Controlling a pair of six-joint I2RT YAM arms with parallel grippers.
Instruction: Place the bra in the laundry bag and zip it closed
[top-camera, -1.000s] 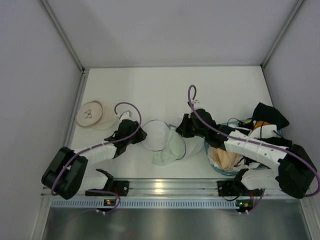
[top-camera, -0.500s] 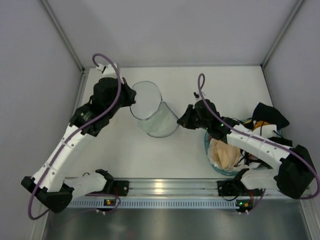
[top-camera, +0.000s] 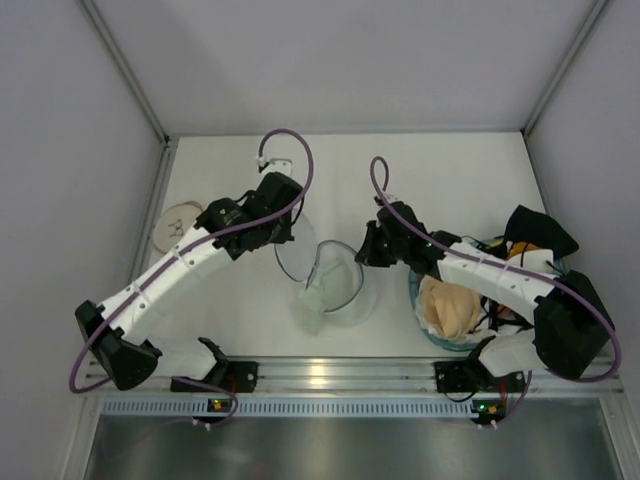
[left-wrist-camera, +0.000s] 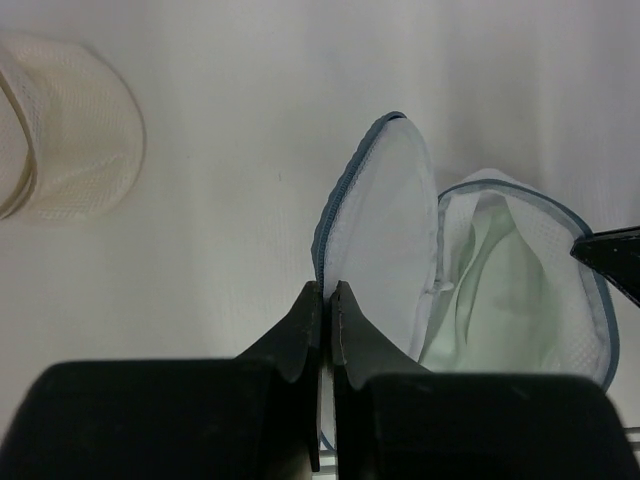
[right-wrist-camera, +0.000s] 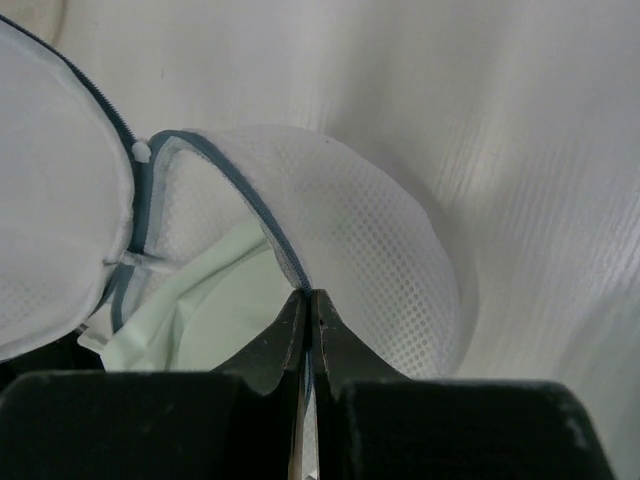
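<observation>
Both claws are busy here. The left claw is pinched completely closed on the edge of the bag's lid flap, holding it up on the bag's left side. The right claw is clamped just as tight on the rim of the bag, on its right side, with the zipper tape running right into the jaws.

The bag sits open on the tabletop, between the two claws. The pale green bra is mostly inside, but from the top camera a corner looks like it's spilling out over the bag's near edge.

What I'd worry about:
- That loose corner. If the flap comes down now, the fabric gets trapped in the seam and the zipper jams or chews it.
- Both grips are thin pinches on a springy wire hoop. Pull too hard and one could slip, and the bag could pop sideways or tip the bra out.
- No free claw for the zip pull, so one has to let go, and the flap could flop open again.
</observation>
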